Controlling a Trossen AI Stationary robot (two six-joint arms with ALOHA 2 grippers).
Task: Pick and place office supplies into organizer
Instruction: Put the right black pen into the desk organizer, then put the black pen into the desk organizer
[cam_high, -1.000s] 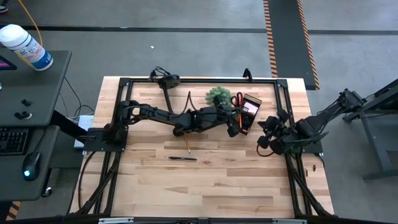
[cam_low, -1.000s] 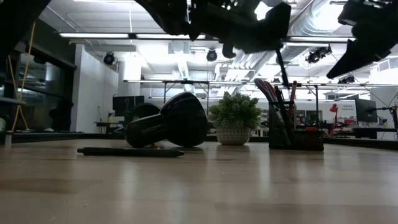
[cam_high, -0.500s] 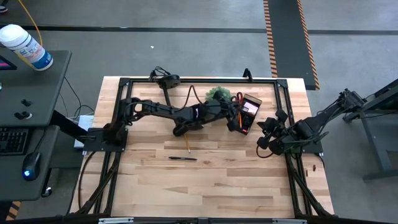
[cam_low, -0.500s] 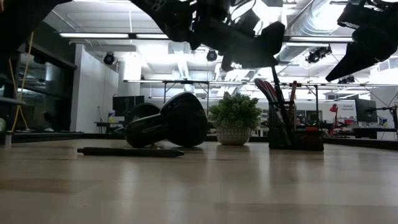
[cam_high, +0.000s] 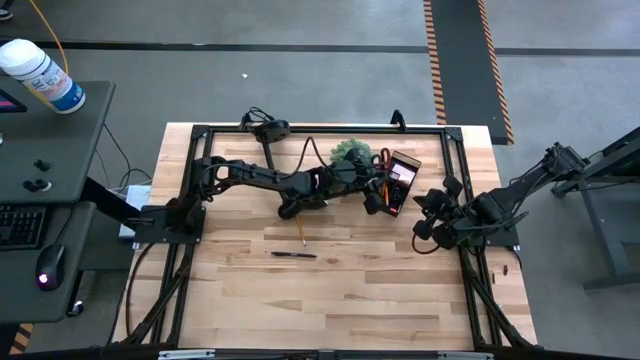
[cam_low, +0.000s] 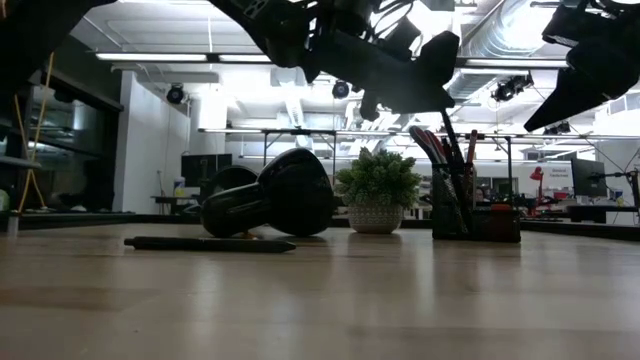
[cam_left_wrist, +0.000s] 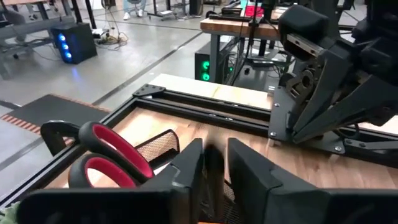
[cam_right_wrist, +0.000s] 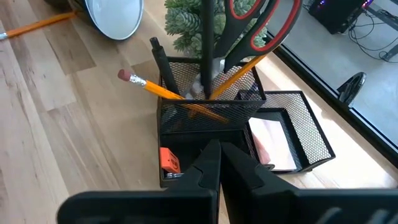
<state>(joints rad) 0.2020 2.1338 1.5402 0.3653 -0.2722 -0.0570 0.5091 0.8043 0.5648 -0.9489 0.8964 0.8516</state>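
The black mesh organizer (cam_high: 402, 180) stands near the table's far edge, beside the green plant (cam_high: 350, 152). Red-handled scissors (cam_right_wrist: 261, 25), orange pencils (cam_right_wrist: 155, 87) and a pink sticky-note pad (cam_right_wrist: 270, 143) sit in its compartments. My left gripper (cam_high: 374, 198) hangs over the organizer, opening on a dark pen (cam_low: 452, 140) whose lower end is down in the tall compartment. My right gripper (cam_high: 425, 222) waits shut, just near and right of the organizer. One orange pencil (cam_high: 302, 232) and one dark pen (cam_high: 293, 255) lie flat on the table. My left gripper is letting go of the dark pen's upper end (cam_left_wrist: 214, 167) between its two fingers, reaching in nearly level. The pen stands nearly upright below the fingers (cam_low: 425, 85). Its lower part (cam_right_wrist: 207, 56) is inside the organizer's tall mesh compartment, among the scissors and pencils.
The black desk lamp (cam_high: 265, 128) lies at the far edge, left of the plant, its white-faced head (cam_right_wrist: 115, 15) turned toward the organizer. Bare wood stretches across the near half of the table (cam_high: 330, 300). A black frame (cam_high: 300, 128) borders the table.
My left gripper has come down a little over the organizer, taking the pen lower into the tall compartment, while the arm's elbow has swung toward the table's far edge. The gripper has begun to open on the pen.
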